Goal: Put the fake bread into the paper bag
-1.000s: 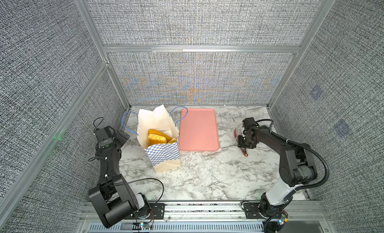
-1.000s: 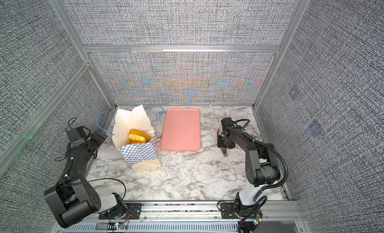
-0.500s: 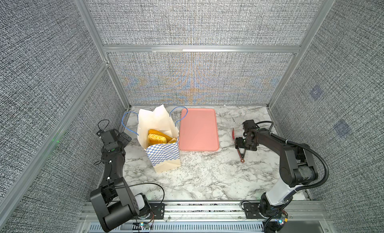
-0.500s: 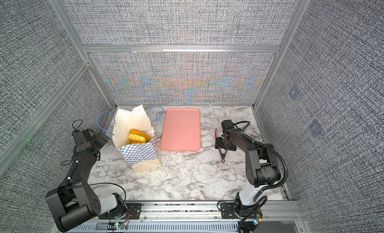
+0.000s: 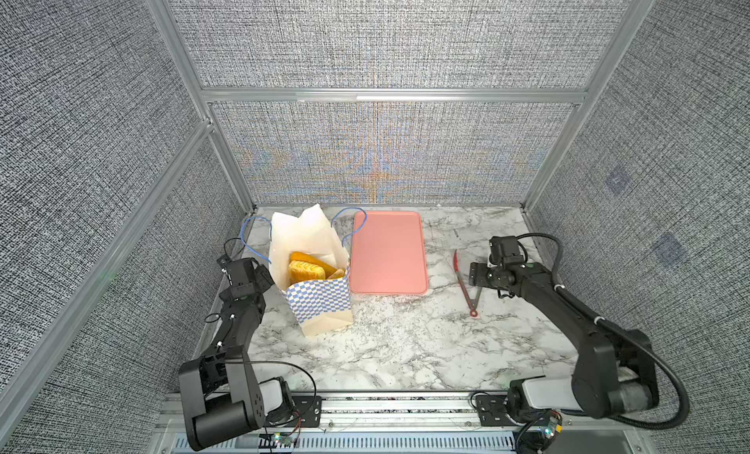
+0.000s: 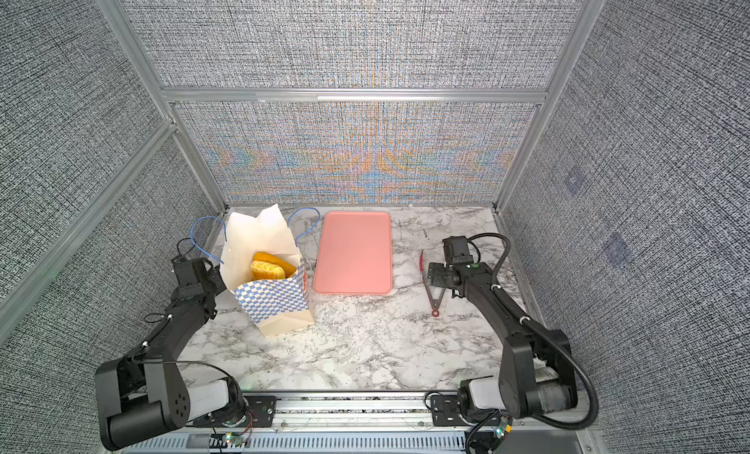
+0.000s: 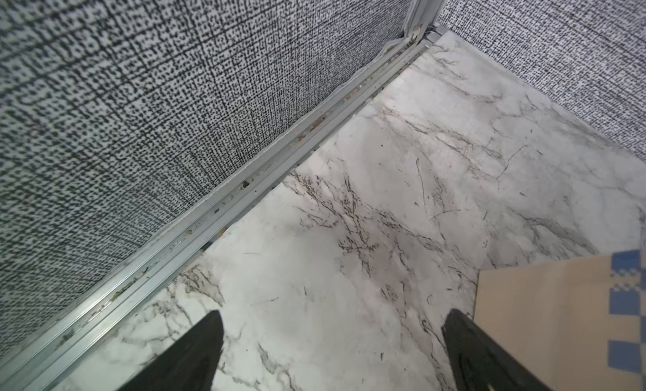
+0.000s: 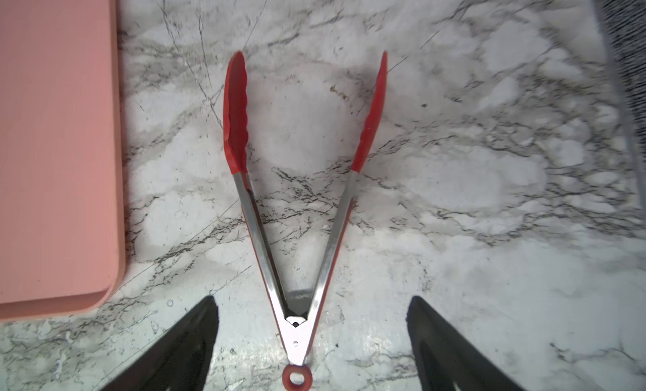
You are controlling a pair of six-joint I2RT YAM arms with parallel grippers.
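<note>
fake bread: in the paper bag, orange tops showing at the open mouth (count hidden by the bag walls).
top views, layout: none left on the pink tray or the marble table. The bag stands upright at 9 o'clock of the tray and the red tongs lie flat at 3 o'clock of it.
top views, arms: left gripper is near the bag at its 9 o'clock. Right gripper is at 3 o'clock of the tongs.
left wrist: jaws wide apart over bare marble, with the bag's lower corner just beside one finger.
right wrist: jaws apart, straddling the tongs' hinge end without touching it; the tongs lie free.
step (my read): bagging looks done, so retreat the right arm.
how: lift the right arm straight up so it can't snag the hinge loop. Move the left arm on toward 3 o'clock, toward the bag.
</note>
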